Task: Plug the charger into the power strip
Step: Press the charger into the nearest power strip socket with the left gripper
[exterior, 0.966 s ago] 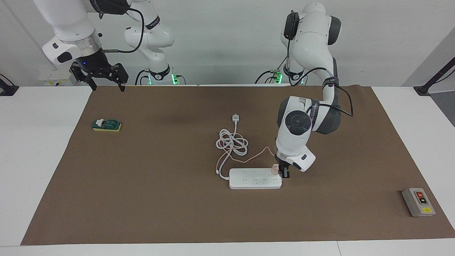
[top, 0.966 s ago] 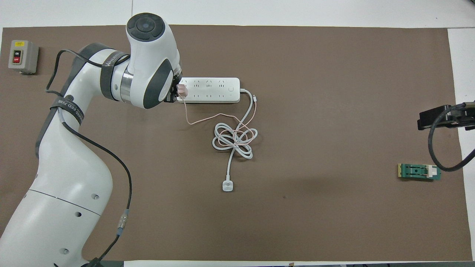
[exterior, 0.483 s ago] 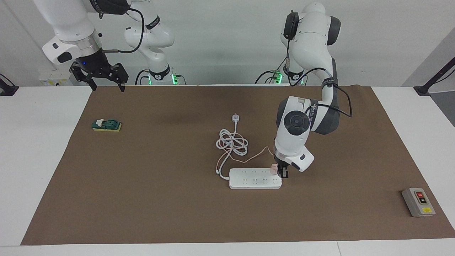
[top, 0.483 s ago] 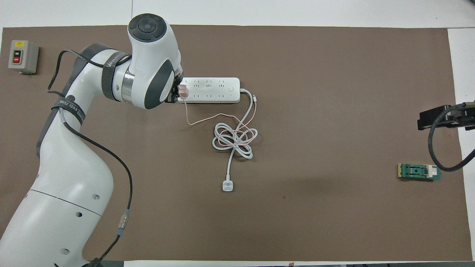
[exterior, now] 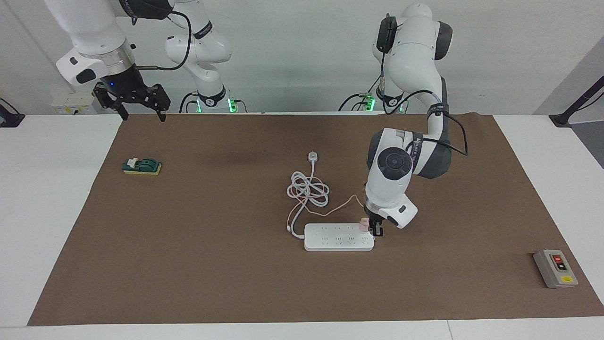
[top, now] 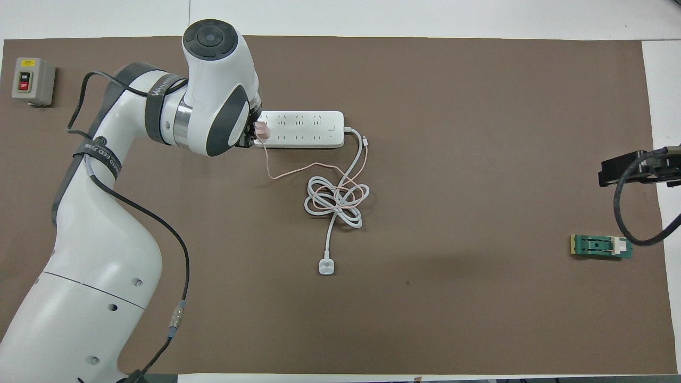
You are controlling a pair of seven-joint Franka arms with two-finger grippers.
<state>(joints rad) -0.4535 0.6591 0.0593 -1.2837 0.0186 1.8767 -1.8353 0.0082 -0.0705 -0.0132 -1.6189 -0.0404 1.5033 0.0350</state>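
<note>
Left tool (exterior: 373,230) grips charger (exterior: 364,225) at power strip (exterior: 339,237) end (mat around bare)

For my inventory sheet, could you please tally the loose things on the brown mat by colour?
White: 1, the long flat white power strip with its corded plug.
Pink: 1, the small pale-pink cube charger.
Grey: 1, the grey switch box.
Green: 1, the green block on a yellow base.
Total: 4
</note>
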